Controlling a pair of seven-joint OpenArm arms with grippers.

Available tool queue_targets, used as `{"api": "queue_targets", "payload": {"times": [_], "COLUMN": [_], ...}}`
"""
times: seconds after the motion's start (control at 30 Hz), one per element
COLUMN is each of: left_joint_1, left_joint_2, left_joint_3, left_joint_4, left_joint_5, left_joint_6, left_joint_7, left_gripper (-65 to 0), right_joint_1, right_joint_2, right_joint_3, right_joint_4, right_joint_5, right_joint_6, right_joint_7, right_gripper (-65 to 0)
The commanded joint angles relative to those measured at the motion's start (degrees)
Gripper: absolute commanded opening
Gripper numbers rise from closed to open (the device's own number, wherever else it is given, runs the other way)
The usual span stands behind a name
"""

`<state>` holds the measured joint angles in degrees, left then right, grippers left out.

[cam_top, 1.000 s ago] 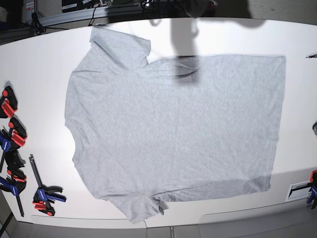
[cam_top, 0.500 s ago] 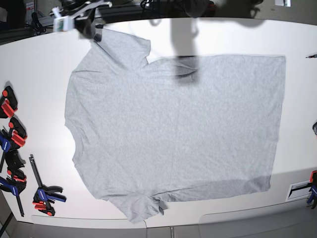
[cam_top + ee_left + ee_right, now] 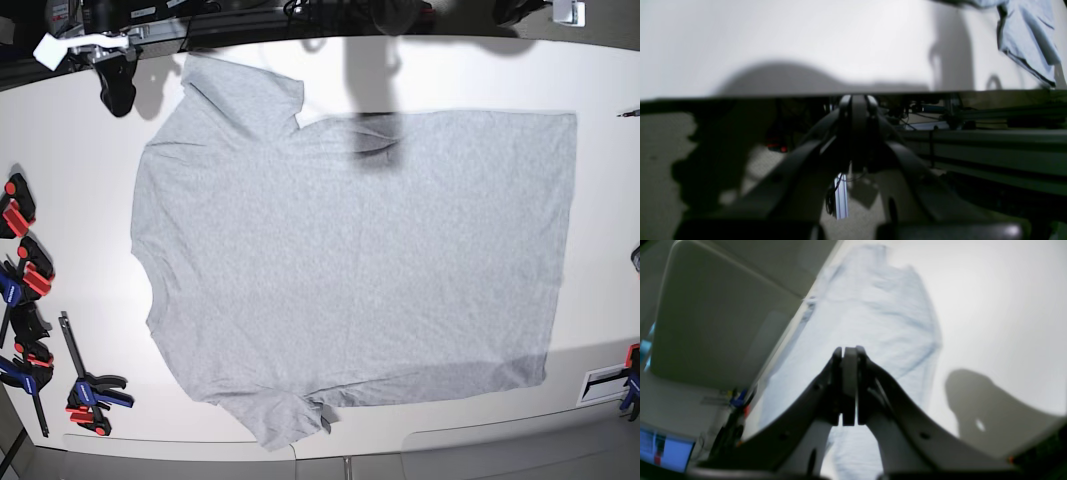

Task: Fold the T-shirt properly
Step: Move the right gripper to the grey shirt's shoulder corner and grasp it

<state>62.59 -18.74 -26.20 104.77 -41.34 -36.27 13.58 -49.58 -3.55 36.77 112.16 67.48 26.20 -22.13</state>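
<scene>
The light grey T-shirt (image 3: pixel 350 250) lies spread flat on the white table (image 3: pixel 80 170), plain side up, with its collar to the left and hem to the right. My right gripper (image 3: pixel 118 95) hovers at the table's far left corner, just left of the upper sleeve (image 3: pixel 245 95). In the right wrist view it (image 3: pixel 849 386) is shut and empty, with the T-shirt (image 3: pixel 873 316) beyond it. My left gripper (image 3: pixel 857 133) is shut and empty, beyond the table's edge (image 3: pixel 806 93). A bit of the T-shirt (image 3: pixel 1027 33) shows at the top right of that view.
Several red, blue and black clamps (image 3: pixel 30 300) lie along the table's left edge, and another one (image 3: pixel 630 375) at the lower right. A dark shadow (image 3: pixel 375 130) falls across the shirt's upper middle. Cables and metal rails (image 3: pixel 990 133) sit behind the table.
My right gripper has come into the base view at the top and moved left, from above the upper sleeve to the bare table beside it. The T-shirt has not moved.
</scene>
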Motion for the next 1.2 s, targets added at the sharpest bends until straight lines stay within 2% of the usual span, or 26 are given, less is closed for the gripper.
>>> {"api": "queue_targets", "payload": {"times": [0.0, 0.2, 0.3, 0.33, 0.4, 0.43, 0.47, 0.67, 0.83, 0.97, 1.17], "left_joint_1": [0.5, -0.3, -0.4, -0.4, -0.4, -0.4, -0.4, -1.0, -1.0, -1.0, -1.0], "left_joint_2": [-0.4, -1.0, -1.3, -1.3, -1.3, -1.3, -1.3, -1.3, -1.3, -1.3, -1.3], "left_joint_3": [-0.4, -0.4, -0.4, -0.4, -0.4, -0.4, -0.4, -0.4, -0.4, -0.4, -0.4], "left_joint_4": [0.7, 0.7, 0.7, 0.7, 0.7, 0.7, 0.7, 0.7, 0.7, 0.7, 0.7], "left_joint_5": [-0.7, -0.7, -0.7, -0.7, -0.7, -0.7, -0.7, -0.6, -0.7, -0.7, -0.7], "left_joint_6": [-0.7, -0.7, -0.7, -0.7, -0.7, -0.7, -0.7, -0.7, -0.7, -0.7, -0.7], "left_joint_7": [-1.2, -1.2, -1.2, -1.2, -1.2, -1.2, -1.2, -1.2, -1.2, -1.2, -1.2], "left_gripper": [-65.0, -65.0, -65.0, -65.0, -65.0, -65.0, -65.0, -65.0, -65.0, -65.0, -65.0], "right_joint_1": [0.9, 6.8, 7.7, 7.9, 8.0, 8.0, 8.0, 8.6, 12.1, 16.0, 16.9], "right_joint_2": [0.4, 0.5, 0.4, 0.4, 0.4, 0.4, 0.4, 0.4, 0.4, 0.4, 0.5], "right_joint_3": [0.4, 0.4, 0.4, 0.4, 0.4, 0.4, 0.4, 0.4, 0.4, 0.3, 0.4], "right_joint_4": [-1.7, -13.0, -13.1, -13.1, -13.1, -13.1, -13.1, -13.1, -13.2, -13.3, -13.3], "right_joint_5": [0.5, 0.6, -5.0, -7.2, -7.5, -7.3, -7.3, -7.6, -8.7, -12.3, -14.6], "right_joint_6": [0.9, 0.8, 0.8, 0.8, 0.0, -1.0, -1.9, -2.0, -2.3, -5.5, -8.5], "right_joint_7": [0.9, 1.1, 1.1, 1.2, 1.2, 1.2, 1.6, 3.5, -3.1, -5.6, -3.5], "right_gripper": [-65.0, -65.0, -65.0, -60.3, -45.0, -40.1, -38.0, -38.1, -38.1, -38.1, -38.1]}}
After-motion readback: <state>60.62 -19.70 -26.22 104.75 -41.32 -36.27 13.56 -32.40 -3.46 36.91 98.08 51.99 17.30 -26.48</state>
